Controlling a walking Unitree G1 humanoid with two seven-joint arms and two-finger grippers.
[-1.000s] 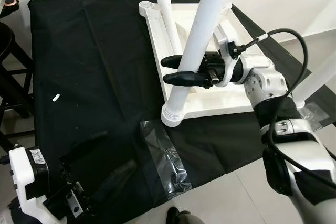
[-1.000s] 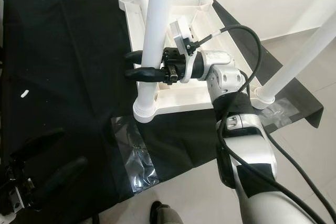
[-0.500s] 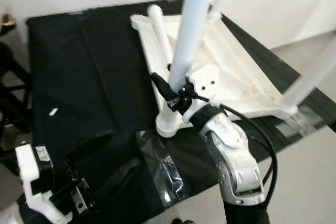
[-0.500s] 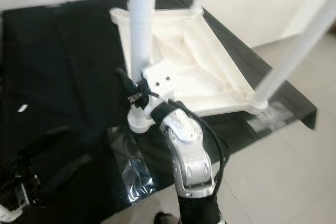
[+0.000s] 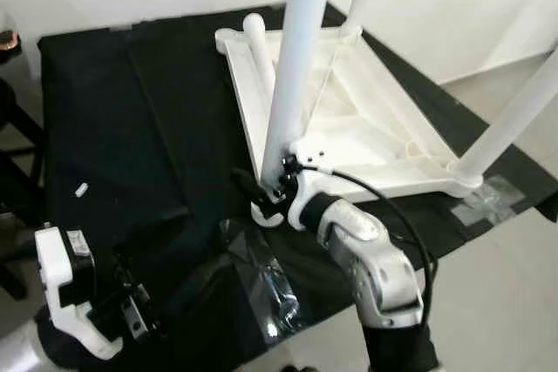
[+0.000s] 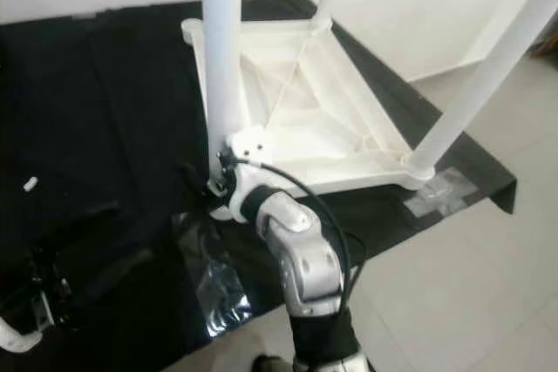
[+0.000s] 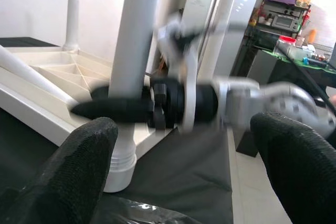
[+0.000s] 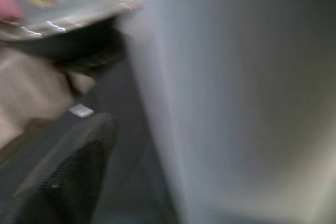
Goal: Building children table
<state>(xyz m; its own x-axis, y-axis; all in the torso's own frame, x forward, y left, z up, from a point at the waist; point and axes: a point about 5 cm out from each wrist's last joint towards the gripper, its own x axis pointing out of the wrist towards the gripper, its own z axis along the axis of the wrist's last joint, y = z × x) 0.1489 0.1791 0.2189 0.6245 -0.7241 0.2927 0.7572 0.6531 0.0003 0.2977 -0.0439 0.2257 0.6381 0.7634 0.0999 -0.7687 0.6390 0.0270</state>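
Low on the near leg, some way above its collar, my right gripper has its two black fingers either side of the tall white plastic table leg, and from the right wrist view they look open around it. That leg stands almost upright, its long axis running straight up from the near-left corner of the upturned white plastic tabletop. So the leg lies directly between the fingers, with the wrist coming at it from the near side, across its axis; I judge any turning or pressing down has to follow that vertical line. My left gripper hangs well apart at the near-left of the black cloth-covered work surface, fingers spread, pointing toward the same leg. The right arm is plainly nearer.
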